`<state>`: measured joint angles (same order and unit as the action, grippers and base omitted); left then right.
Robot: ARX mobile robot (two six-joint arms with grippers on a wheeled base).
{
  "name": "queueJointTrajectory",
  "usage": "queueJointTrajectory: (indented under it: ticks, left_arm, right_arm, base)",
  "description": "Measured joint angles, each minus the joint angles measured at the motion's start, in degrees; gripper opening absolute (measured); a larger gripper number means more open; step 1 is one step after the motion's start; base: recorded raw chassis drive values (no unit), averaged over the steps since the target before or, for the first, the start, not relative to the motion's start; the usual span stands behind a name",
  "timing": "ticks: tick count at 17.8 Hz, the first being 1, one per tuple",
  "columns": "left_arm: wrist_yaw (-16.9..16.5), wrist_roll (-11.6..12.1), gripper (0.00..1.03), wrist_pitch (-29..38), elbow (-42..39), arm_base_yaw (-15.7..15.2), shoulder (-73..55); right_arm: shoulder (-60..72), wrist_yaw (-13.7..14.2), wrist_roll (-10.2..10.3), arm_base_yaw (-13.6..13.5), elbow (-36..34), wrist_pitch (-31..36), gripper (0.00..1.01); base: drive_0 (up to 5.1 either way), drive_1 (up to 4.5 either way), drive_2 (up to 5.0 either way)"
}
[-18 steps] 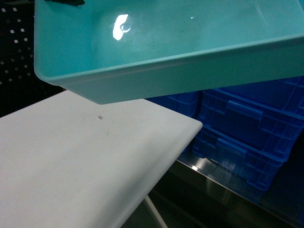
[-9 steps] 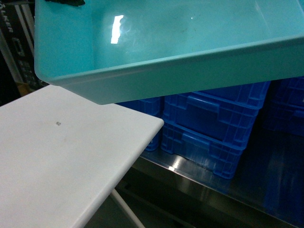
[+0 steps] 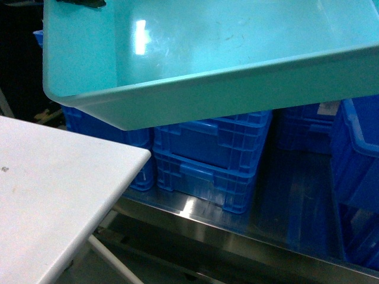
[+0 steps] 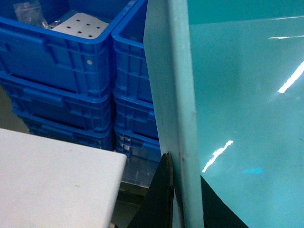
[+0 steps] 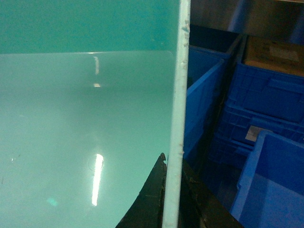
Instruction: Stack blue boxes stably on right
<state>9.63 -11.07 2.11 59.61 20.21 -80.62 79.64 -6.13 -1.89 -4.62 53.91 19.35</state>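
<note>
The light turquoise tub (image 3: 195, 89) hangs in the air across the top of the head view, empty and slightly tilted. My left gripper (image 4: 183, 192) is shut on its left rim (image 4: 183, 118), one black finger (image 4: 159, 199) outside the wall and one inside. My right gripper (image 5: 172, 192) is shut on the opposite rim (image 5: 178, 95) the same way. Dark-blue ribbed crates (image 3: 213, 154) stand stacked on a shelf below and behind the tub. An open dark-blue crate (image 5: 275, 190) sits at the right, also at the right edge of the head view (image 3: 358, 154).
A white table (image 3: 53, 201) fills the lower left, its corner near the crates. The crates rest on a steel shelf (image 3: 231, 234). More stacked crates (image 4: 57, 66) stand left of the tub. A brown cardboard box (image 5: 275, 52) lies in a crate at the back right.
The view has swung right: the white table has slid left and more dark-blue crates have come into sight. The tub stays gripped by both grippers in the same place.
</note>
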Motion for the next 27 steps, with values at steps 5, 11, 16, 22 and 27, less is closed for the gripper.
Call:
queueJointTrajectory:
  ticks: [5, 11, 16, 22, 27]
  left_arm:
    - [0.0, 0.0, 0.02, 0.02, 0.0, 0.0, 0.0]
    - [0.0, 0.02, 0.02, 0.0, 0.0, 0.0, 0.0]
    - [0.0, 0.0, 0.02, 0.04, 0.0, 0.0, 0.0]
    - [0.0, 0.02, 0.02, 0.02, 0.0, 0.0, 0.0]
    - [0.02, 0.02, 0.02, 0.04, 0.0, 0.07, 0.0]
  right_arm:
    - [0.0, 0.0, 0.0, 0.0, 0.0, 0.02, 0.07]
    - [0.0, 0.02, 0.0, 0.0, 0.0, 0.0, 0.07]
    - [0.0, 0.0, 0.0, 0.0, 0.0, 0.09, 0.07]
    - [0.0, 0.02, 0.0, 0.0, 0.0, 0.02, 0.07]
    - [0.0, 0.04, 0.0, 0.09, 0.0, 0.15, 0.07]
  base:
    - [-1.6, -1.56, -1.6]
    - [-1.6, -1.64, -1.6]
    - [-1.7, -1.65, -1.7]
    - [-1.5, -1.53, -1.5]
    - [1.7, -1.68, -0.4]
